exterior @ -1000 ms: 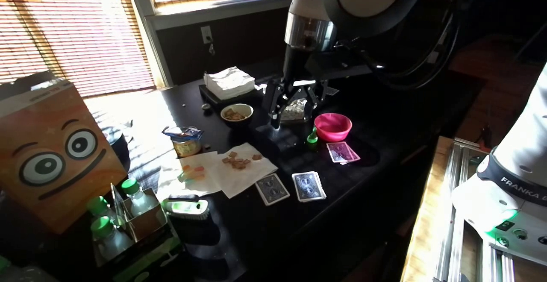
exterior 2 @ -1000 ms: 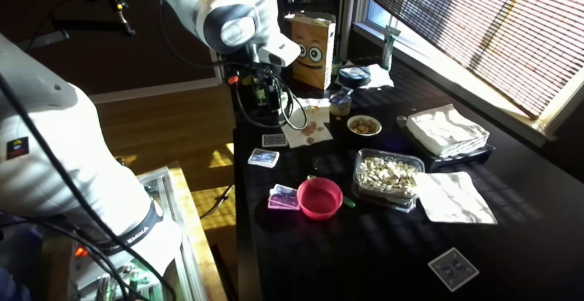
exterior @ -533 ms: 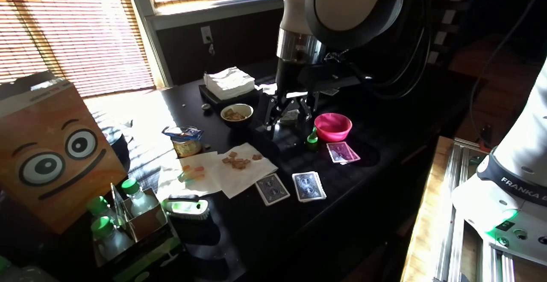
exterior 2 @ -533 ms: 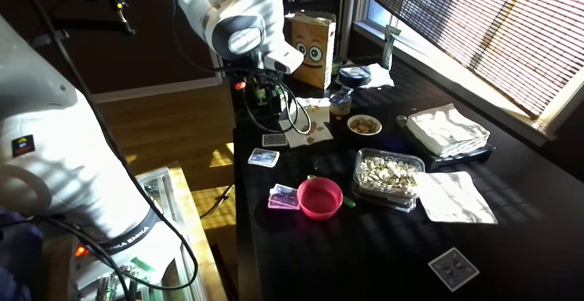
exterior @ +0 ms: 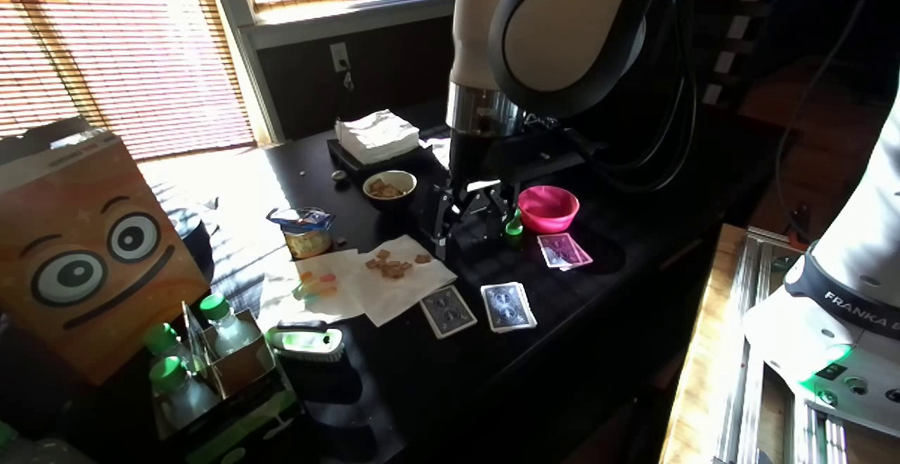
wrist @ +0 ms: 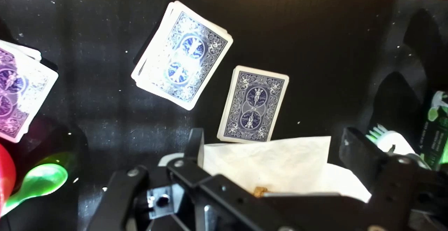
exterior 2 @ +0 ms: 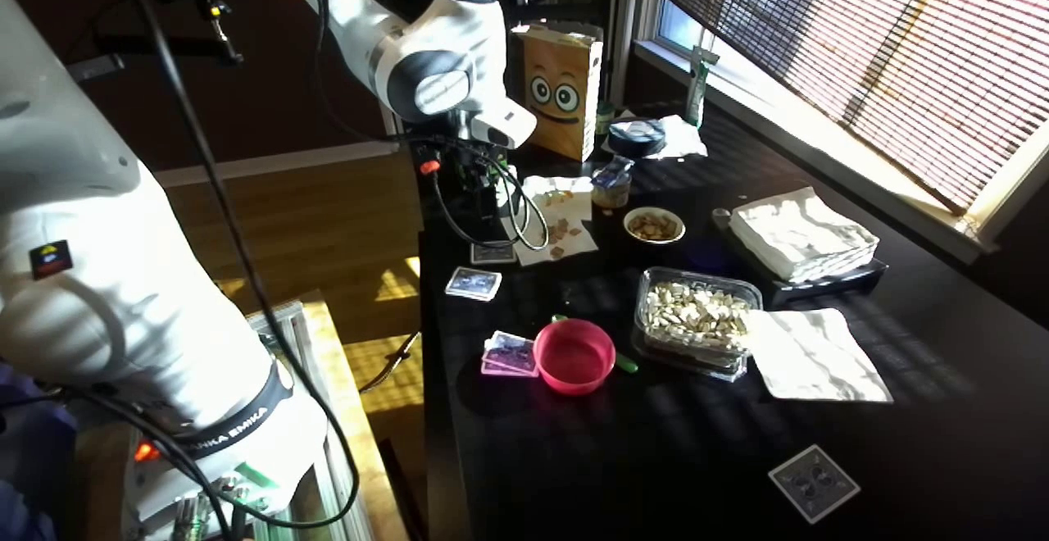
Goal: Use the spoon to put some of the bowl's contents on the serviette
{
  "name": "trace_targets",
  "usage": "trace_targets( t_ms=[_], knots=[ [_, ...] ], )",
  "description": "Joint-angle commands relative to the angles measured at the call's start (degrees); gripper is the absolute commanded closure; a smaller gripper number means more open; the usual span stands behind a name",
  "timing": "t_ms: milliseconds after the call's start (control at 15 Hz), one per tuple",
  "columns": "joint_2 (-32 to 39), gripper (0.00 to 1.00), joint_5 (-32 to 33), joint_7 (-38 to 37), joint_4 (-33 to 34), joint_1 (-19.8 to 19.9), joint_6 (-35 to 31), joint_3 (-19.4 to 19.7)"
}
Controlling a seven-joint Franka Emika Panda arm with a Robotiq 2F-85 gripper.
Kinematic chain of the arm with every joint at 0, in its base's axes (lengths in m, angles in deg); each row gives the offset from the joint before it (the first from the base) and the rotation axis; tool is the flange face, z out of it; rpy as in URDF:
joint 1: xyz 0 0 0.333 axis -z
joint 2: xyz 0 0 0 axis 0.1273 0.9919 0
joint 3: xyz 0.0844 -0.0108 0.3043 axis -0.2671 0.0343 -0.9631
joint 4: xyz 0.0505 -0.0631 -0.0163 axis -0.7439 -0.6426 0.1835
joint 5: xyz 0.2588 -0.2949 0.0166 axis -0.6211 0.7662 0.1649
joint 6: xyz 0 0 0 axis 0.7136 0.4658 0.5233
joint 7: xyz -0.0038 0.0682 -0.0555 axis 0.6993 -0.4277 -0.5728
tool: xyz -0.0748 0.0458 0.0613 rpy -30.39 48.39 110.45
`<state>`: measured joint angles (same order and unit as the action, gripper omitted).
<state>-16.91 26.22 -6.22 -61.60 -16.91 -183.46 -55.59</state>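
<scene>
White letters on the dark band point(exterior: 854, 302) around the robot's base spell "FRANKA EMIKA", pieced together from both exterior views. Print along the top of an orange box point(exterior: 105, 253) with a cartoon face, well apart from the gripper point(wrist: 274, 147), is too small to read. The gripper's jaws stand wide apart; through the gap the wrist view shows the white serviette point(wrist: 269, 161), brown pieces on it, and blue-backed playing cards point(wrist: 253, 105) just beyond the fingertips. No finger touches the paper. In an exterior view, the cream bowl point(exterior: 391, 184) of brown pieces stands left of the gripper; right of it a pink bowl point(exterior: 547, 209) partly hides a green spoon point(exterior: 514, 225).
</scene>
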Motion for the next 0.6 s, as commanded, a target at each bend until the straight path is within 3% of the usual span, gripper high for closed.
trace_targets(
  t_ms=[0, 133, 267, 533],
  knots=[
    [6.96, 0.00, 3.01, -1.85, 3.66, -1.39, -4.39, -0.01],
    [9.88, 0.00, 3.14, -1.34, 5.29, -2.04, -6.88, 0.33],
    [12.66, 0.28, 4.67, -1.84, 6.84, -2.62, -9.09, 1.07],
    [17.60, 0.56, 8.60, -2.69, 10.23, -4.05, -10.65, 3.85]
  ],
)
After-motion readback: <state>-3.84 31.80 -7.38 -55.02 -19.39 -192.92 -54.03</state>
